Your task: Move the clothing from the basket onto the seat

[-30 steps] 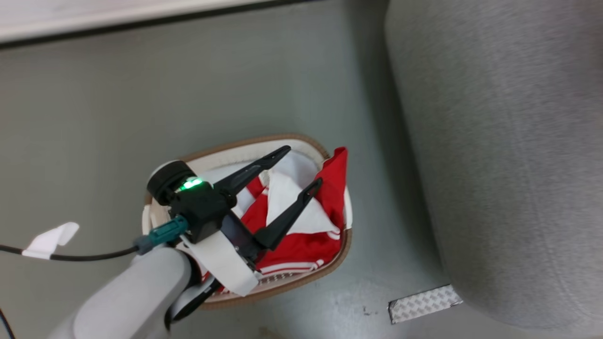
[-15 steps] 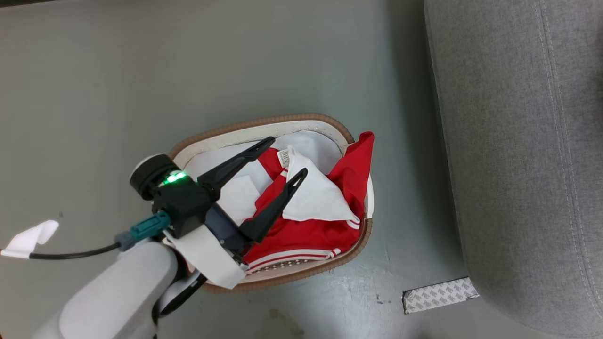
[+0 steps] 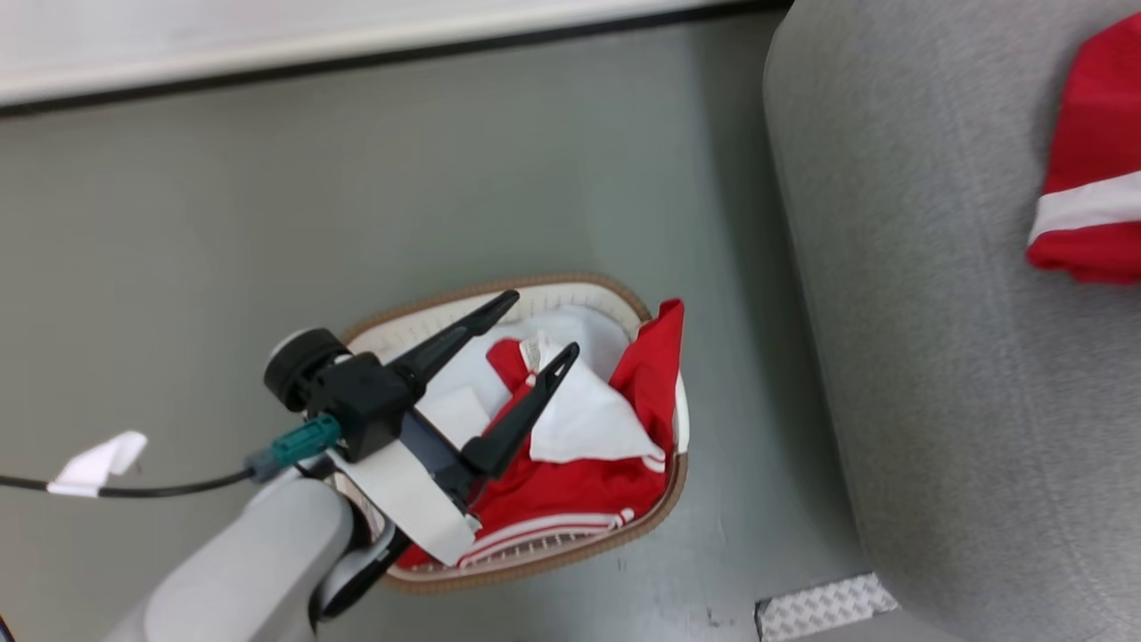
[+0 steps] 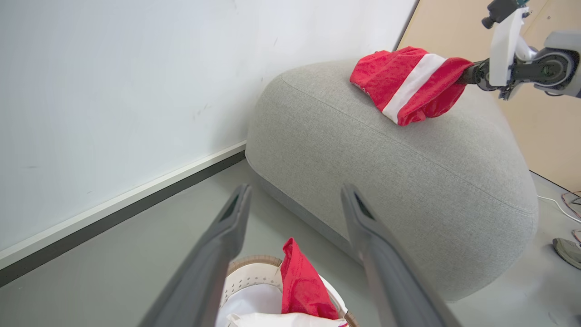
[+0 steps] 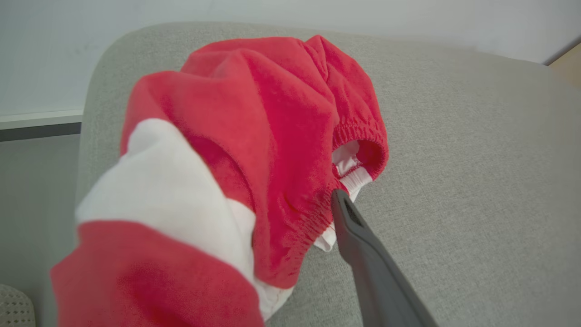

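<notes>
The cream basket (image 3: 661,499) with its brown rim stands on the floor left of the grey seat (image 3: 936,374). Red-and-white clothing (image 3: 579,495) fills it, and one red piece (image 4: 299,286) hangs over the rim. My left gripper (image 3: 535,325) hovers open above the basket, holding nothing. Another red garment with a white stripe (image 4: 404,84) lies on top of the seat (image 4: 408,172). My right gripper (image 5: 288,195) is at that garment (image 5: 254,136). One finger (image 5: 363,254) stands clear to the side. The cloth drapes over the other finger and hides it.
A white cloth (image 3: 584,419) lies among the red pieces in the basket. A white wall with a dark baseboard (image 3: 357,58) runs behind. A patterned tape strip (image 3: 824,606) is on the floor, and a tagged black cable (image 3: 98,468) trails left. A shoe (image 4: 567,252) rests beyond the seat.
The head view has shifted, and a red garment on the seat has come into the picture at the right edge. My left gripper still hangs open over the basket.
</notes>
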### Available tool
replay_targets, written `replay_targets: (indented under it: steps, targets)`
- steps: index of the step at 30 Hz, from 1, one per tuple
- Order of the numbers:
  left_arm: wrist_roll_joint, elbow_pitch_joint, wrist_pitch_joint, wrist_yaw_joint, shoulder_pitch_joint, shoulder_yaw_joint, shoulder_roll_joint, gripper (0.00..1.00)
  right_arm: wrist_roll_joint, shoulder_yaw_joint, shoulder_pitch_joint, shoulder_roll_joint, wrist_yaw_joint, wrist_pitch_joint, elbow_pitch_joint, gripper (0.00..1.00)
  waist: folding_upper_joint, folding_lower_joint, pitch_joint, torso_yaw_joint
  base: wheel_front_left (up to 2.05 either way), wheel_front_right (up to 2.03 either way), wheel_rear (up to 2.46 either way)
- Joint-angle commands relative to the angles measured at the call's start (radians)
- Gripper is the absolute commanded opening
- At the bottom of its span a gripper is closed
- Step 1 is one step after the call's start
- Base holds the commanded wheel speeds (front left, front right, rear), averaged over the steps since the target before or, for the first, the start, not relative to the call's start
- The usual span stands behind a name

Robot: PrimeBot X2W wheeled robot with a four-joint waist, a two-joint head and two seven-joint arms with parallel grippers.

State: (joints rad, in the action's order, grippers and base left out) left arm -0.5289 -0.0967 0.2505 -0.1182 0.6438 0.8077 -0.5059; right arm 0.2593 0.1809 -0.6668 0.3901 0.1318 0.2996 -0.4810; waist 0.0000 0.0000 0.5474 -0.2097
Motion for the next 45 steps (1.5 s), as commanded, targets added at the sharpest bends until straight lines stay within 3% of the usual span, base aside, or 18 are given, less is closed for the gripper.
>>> replay_targets:
  steps: [1, 10, 16, 21, 30, 38, 45]
  targets:
    - [-0.017, -0.014, 0.006, 0.005, -0.02, 0.0, 0.011, 1.0, 0.029, -0.028, 0.029, 0.036, -0.002, 0.012, -0.001, 1.0, 0.0, 0.0, -0.068, -0.013, 0.0, 0.0, 0.0]
    - [-0.039, -0.09, 0.013, 0.023, -0.082, -0.002, 0.073, 1.0, 0.153, -0.212, 0.166, 0.159, -0.002, 0.098, 0.036, 1.0, 0.0, 0.0, -0.261, -0.025, 0.0, 0.0, 0.0]
    - [-0.062, -0.135, 0.013, 0.051, -0.139, -0.029, 0.117, 1.0, 0.205, -0.274, 0.242, 0.234, -0.002, 0.11, 0.155, 1.0, 0.0, 0.0, -0.405, -0.021, 0.0, 0.0, 0.0]
    - [-0.078, -0.15, 0.014, 0.076, -0.189, -0.077, 0.151, 1.0, 0.234, -0.32, 0.27, 0.256, -0.002, 0.081, 0.266, 1.0, 0.0, 0.0, -0.506, -0.001, 0.0, 0.0, 0.0]
    - [-0.065, -0.155, 0.014, 0.131, -0.266, -0.235, 0.145, 1.0, 0.241, -0.311, 0.325, 0.173, -0.002, -0.083, 0.379, 1.0, 0.0, 0.0, -0.591, 0.06, 0.0, 0.0, 0.0]
    - [-0.025, -0.14, 0.014, 0.186, -0.384, -0.424, 0.123, 1.0, 0.174, -0.272, 0.438, -0.012, -0.002, -0.301, 0.367, 1.0, 0.0, 0.0, -0.605, 0.108, 0.0, 0.0, 0.0]
    - [0.036, -0.128, 0.014, 0.18, -0.505, -0.572, 0.168, 1.0, 0.128, -0.279, 0.537, -0.13, -0.002, -0.476, 0.296, 1.0, 0.0, 0.0, -0.612, 0.147, 0.0, 0.0, 0.0]
